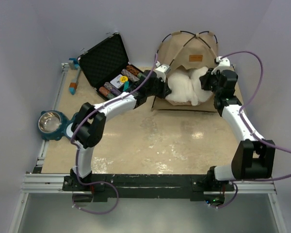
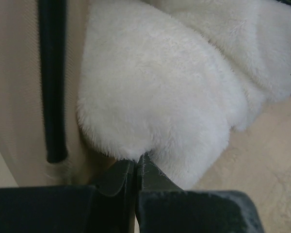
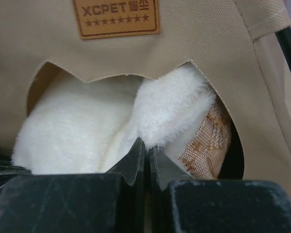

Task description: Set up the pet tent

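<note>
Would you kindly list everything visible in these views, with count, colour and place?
Canvas pet tent with crossed dark poles: one, tan, far centre-right of the table.
Fluffy pillow: one, white, in the tent's opening.
Hard case of coloured chips: one, black, open, far left beside the tent.
Metal bowl in a holder: one, silver in teal, left table edge.
Stick-shaped item: one, blue and orange, far-left corner.
Table: one, tan top.
Left tool: one, black, shut, tips at the pillow's edge.
Right tool: one, black, shut, tips at the pillow's fold.
</note>
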{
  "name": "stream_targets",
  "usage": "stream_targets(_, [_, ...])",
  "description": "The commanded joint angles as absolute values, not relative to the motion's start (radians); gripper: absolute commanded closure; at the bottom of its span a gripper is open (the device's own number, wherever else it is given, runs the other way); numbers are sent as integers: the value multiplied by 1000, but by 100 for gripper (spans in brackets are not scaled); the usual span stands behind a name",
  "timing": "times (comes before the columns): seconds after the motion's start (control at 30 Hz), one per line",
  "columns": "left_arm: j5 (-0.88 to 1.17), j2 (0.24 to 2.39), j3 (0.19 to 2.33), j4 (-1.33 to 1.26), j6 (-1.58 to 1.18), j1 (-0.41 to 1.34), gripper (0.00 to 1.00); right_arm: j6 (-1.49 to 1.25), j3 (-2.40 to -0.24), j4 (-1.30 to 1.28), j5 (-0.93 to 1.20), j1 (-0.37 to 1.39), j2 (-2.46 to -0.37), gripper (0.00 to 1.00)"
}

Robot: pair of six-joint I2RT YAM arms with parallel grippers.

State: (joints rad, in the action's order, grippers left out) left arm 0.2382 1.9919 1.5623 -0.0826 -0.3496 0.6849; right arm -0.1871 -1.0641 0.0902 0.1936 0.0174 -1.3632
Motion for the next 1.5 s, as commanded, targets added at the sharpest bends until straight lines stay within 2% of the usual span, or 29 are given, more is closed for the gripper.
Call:
stream_targets(0.0, [141,2077,1660,-158,-247,707,100,-31,-993,334,127,51,-1384,100])
stream_targets(0.2, [88,2128,1660,-274,-210,712,100,77,-890,578,19,118,-1417,100])
stream_targets(0.43, [-64,2262,1790,-310,-167,741,100,187,-870,837,-267,230,-1575,100])
stream_targets(0.5, [-97,2290,1807,-321,-138,749,93,227,-891,865,-322,241,-1649,100])
stream_targets(0.53, [-101,2295,1806,-319,-130,749,82,247,-913,858,-337,242,-1689,95])
stream_targets(0.6, [-107,2270,1778,-314,-115,747,58,244,-957,819,-377,241,-1729,77])
stream_targets(0.7, [-77,2162,1663,-334,-101,741,39,264,-944,787,-327,235,-1677,42])
stream_targets(0.73, [-45,2123,1622,-336,-106,733,34,265,-937,760,-299,235,-1651,33])
stream_targets(0.8, [35,2022,1556,-319,-121,721,29,262,-939,683,-250,235,-1600,26])
stream_targets(0.97, [192,1798,1369,-324,-132,704,22,239,-943,514,-172,235,-1474,22])
stream_targets(1.17, [259,1701,1270,-241,-164,677,20,281,-942,453,-164,233,-1476,24])
stream_targets(1.33, [541,1655,1186,-363,-198,611,27,259,-966,408,-146,229,-1523,30])
stream_targets(1.47, [736,1574,1151,-368,-50,600,27,259,-965,344,38,227,-1447,31])
